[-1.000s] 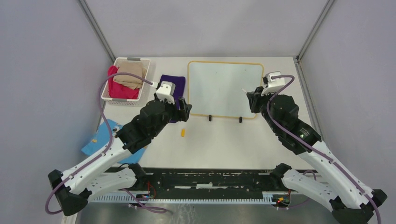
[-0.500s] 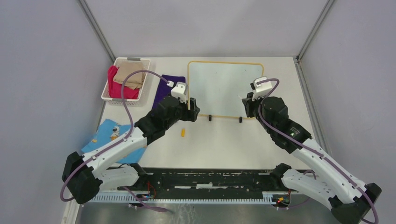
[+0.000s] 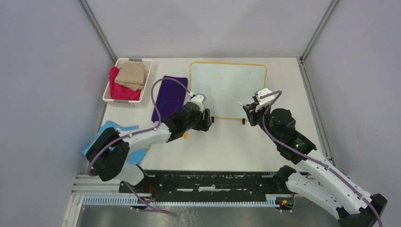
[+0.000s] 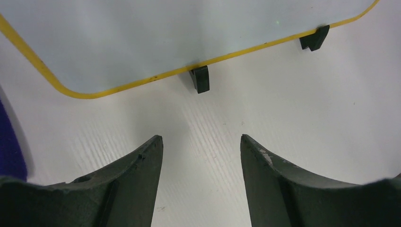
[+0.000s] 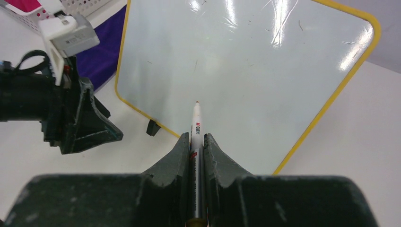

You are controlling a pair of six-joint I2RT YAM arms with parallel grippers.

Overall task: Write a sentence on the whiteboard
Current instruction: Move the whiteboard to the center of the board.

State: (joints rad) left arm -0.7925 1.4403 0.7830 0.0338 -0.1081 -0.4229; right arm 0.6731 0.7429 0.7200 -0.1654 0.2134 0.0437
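Between the two fingers (image 5: 172,161) of your right tool (image 5: 196,142) sits a marker (image 5: 196,125), pinched along its barrel, reddish tip forward and aimed at the whiteboard (image 5: 246,61). Held lengthwise like that, the wrist camera looks straight down the pen, so you can steer the tip. The tip hangs over the board's near half. It doesn't touch; it's well off the surface.

Your left tool (image 4: 201,146) is spread wide and holds nothing. It sits low over the table (image 4: 283,118), just short of the board's near edge and lined up with the left black foot (image 4: 200,78). My read: it's still moving in to brace the frame so the board won't slide under pen pressure. It isn't touching now.

The whiteboard lies flat at the far centre of the table, yellow frame all round, both feet on the edge facing the arms. The surface is blank, only glare and faint smudges, with no sentence on it. So the writing hasn't started. The next move calls for a gentle touchdown toward the far-left corner, leaving room for the words.

Further out, a purple cloth (image 3: 170,94) lies just left of the board, a white basket (image 3: 134,60) of clothes beyond it, and a blue cloth (image 3: 101,137) by your left arm. None of them block the pen.
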